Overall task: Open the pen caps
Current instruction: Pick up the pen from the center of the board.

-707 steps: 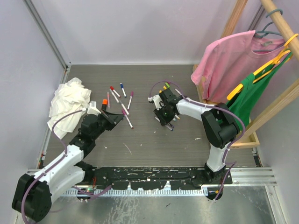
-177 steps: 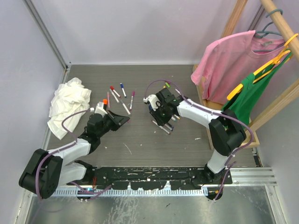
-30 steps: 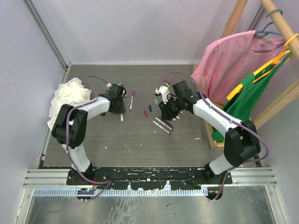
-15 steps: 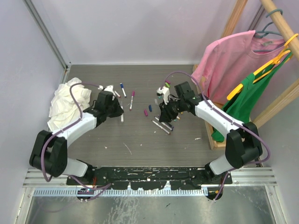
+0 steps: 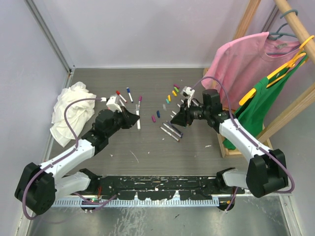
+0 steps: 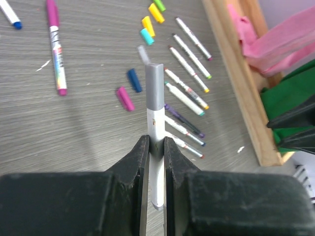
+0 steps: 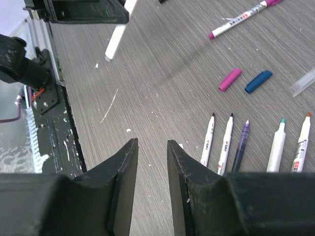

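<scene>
The right pincer (image 7: 151, 142) is seen with its jaws apart and empty above the grey tabletop (image 7: 162, 73), where a pink cap (image 7: 230, 79) and a blue cap (image 7: 258, 81) are laid side by side near five uncapped pens (image 7: 241, 145).

Bare grey wood-grain surface (image 5: 147, 147) near the arm bases: wide free lane, side to side. Back strip by the wall also free. Left edge blocked by crumpled white cloth rag (image 5: 69, 115). Right edge blocked by wooden rack frame (image 5: 265, 146) with hanging pink shirt (image 5: 241, 64) and green garment (image 5: 261, 105).

Centre cluttered:
- row of uncapped white pens (image 5: 171, 131) just below right hand (image 5: 178, 119)
- loose coloured caps (image 5: 173, 93) behind that hand
- magenta cap (image 5: 153, 118) and blue cap (image 5: 158, 113) between the hands

Left hand (image 5: 134, 119) sticks a white pen with grey cap (image 6: 155, 98) out toward centre. Capped pens (image 5: 129, 94) lie behind it.
</scene>
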You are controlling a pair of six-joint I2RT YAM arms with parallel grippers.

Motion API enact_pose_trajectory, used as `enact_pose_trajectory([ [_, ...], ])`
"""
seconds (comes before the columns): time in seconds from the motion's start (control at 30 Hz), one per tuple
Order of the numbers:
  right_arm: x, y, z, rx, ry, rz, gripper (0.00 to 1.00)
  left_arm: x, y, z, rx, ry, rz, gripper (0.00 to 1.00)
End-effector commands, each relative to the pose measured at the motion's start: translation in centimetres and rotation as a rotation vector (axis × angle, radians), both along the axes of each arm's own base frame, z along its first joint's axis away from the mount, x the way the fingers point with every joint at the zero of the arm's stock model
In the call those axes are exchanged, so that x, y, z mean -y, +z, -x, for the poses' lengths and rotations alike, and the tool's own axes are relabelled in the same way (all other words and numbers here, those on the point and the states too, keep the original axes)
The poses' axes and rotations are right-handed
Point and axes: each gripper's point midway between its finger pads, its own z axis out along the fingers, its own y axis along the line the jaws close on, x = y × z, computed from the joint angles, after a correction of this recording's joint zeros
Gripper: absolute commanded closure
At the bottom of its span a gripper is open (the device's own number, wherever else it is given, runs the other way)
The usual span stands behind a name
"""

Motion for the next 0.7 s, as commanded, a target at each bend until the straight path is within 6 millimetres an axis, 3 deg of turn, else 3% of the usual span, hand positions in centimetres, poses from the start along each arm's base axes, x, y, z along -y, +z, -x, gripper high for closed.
enact_pose_trajectory([
  [0.0, -0.8, 4.3, 0.1, 0.128, 0.046, -0.167, 0.63, 2.0, 5.5, 0.3, 0.162, -0.033, 0.181, 1.0],
  [0.67, -2.0, 5.0, 2.6, 0.095, 0.166, -0.351, 0.49, 6.9, 8.3, 2.8, 0.243, -0.052, 0.378, 1.0],
])
